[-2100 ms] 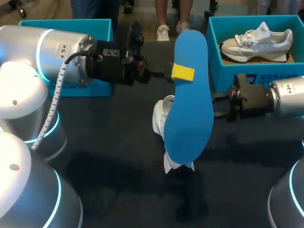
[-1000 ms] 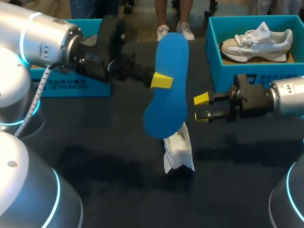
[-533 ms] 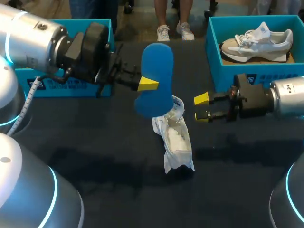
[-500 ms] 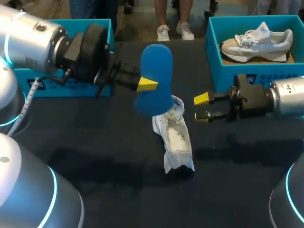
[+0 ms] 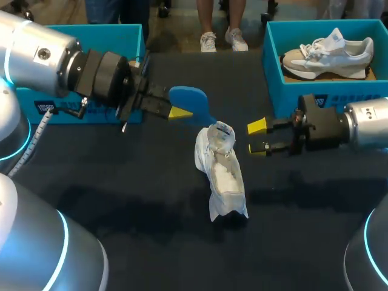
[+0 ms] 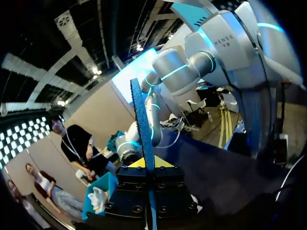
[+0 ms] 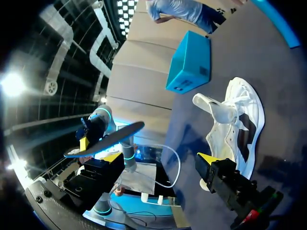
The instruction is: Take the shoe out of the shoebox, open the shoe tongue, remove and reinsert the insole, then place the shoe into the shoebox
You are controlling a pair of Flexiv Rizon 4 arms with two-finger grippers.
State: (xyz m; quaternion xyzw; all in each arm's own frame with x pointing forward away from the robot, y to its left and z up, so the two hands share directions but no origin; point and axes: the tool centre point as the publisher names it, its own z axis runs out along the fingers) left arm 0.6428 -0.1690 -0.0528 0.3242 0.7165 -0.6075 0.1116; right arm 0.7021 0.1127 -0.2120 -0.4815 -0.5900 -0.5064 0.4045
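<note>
White lace-up shoe (image 5: 221,176): lies mid-counter (image 5: 151,200) in the head view, tongue raised, between both arms, touched by neither. Left claw (image 5: 180,112): clamps a flat blue foam insole (image 5: 189,99) just beside the shoe's opening. Right claw (image 5: 257,137): hangs near the shoe's other side, yellow tips parted on nothing, in front of a teal cardboard shoebox (image 5: 271,60) containing a beige-and-white sneaker (image 5: 327,53).

Left wrist view: shows the insole (image 6: 142,124) edge-on, pinched from both sides.

Right wrist view: shows the shoe (image 7: 235,120) on the counter ahead, the insole (image 7: 108,138) aloft beyond.
</note>
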